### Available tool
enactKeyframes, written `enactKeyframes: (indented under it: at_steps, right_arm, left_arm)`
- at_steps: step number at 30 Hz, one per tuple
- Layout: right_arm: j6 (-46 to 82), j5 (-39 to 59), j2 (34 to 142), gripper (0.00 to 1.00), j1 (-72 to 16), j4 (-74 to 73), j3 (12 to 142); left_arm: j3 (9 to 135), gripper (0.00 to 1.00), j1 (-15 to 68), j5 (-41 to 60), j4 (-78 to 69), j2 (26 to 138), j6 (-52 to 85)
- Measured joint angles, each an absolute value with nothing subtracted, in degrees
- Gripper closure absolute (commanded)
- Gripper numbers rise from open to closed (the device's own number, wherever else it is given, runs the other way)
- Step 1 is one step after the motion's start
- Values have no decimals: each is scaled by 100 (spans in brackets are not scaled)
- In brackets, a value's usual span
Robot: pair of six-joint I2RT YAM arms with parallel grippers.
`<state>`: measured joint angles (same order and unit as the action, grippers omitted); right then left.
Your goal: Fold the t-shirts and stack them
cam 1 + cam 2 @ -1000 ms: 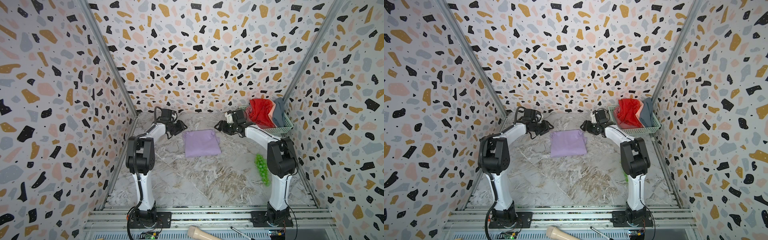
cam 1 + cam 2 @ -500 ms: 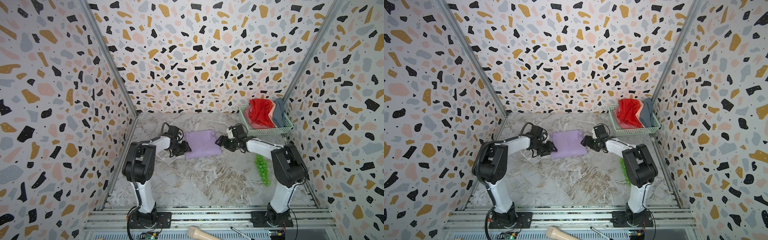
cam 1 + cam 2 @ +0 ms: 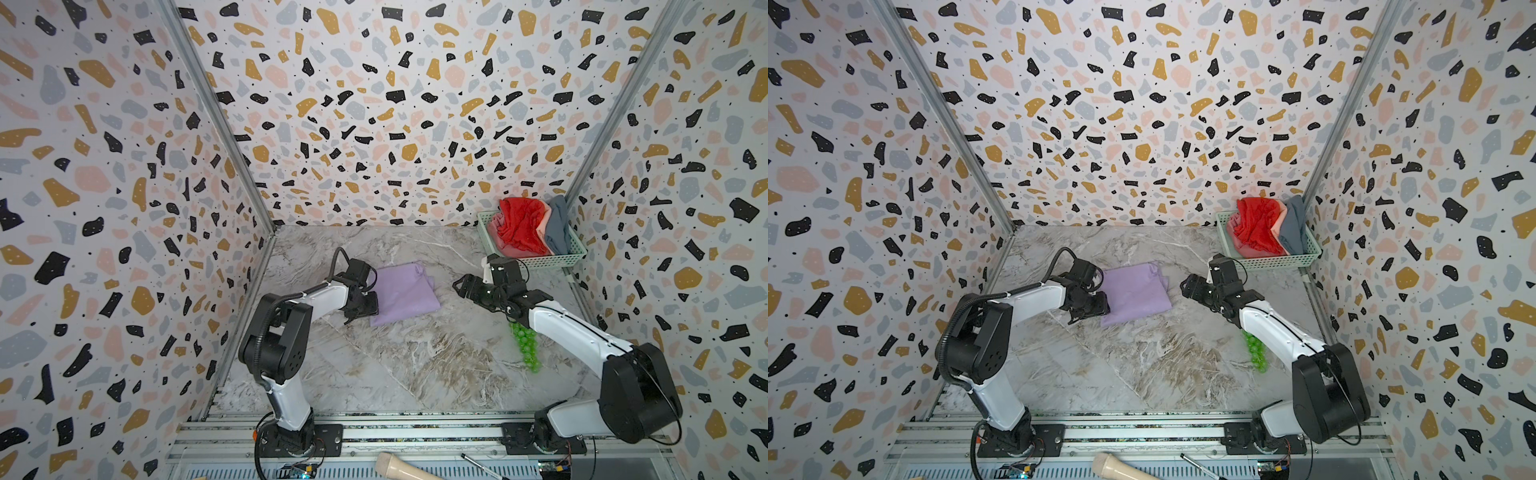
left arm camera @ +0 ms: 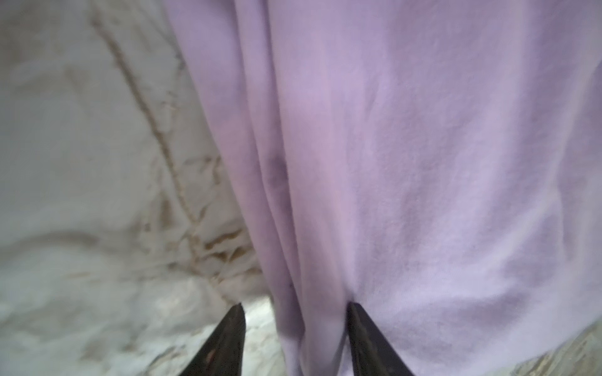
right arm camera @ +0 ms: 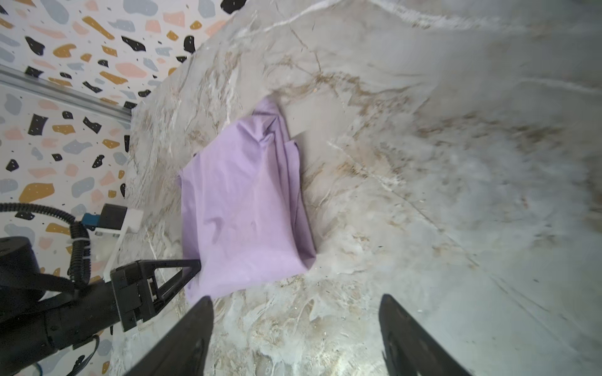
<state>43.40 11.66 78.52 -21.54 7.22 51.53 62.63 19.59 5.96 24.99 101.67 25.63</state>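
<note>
Left wrist view: my left fingers (image 4: 228, 341) straddle the edge of the lavender t-shirt (image 4: 423, 162), half-parted, not pinching. My right fingers (image 5: 192, 335) gape wide, empty. It lies folded mid-frame on the worktop (image 3: 415, 365). Looks like tidying; next I pinch that edge.

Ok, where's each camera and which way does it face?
Top views: high at the front, looking down toward the back wall; left arm, right arm show.
Left wrist: behind the left gripper, close on the lavender t-shirt's edge; fingertips show.
Right wrist: behind the right gripper, facing that t-shirt; fingertips, left gripper show.
Shared: all see the t-shirt.
</note>
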Motion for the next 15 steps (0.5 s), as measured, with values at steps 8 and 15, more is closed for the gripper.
enactKeyframes:
  at_steps: [8, 15]
  right_arm:
    - [4322, 1087, 7516, 19, -1850, 985, 4943]
    - [4053, 1393, 7516, 19, -1295, 1223, 4917]
  left_arm:
    - [6598, 36, 2014, 152, 2860, 9343, 2528]
    - [7183, 36, 2488, 556, 2438, 9841, 2733]
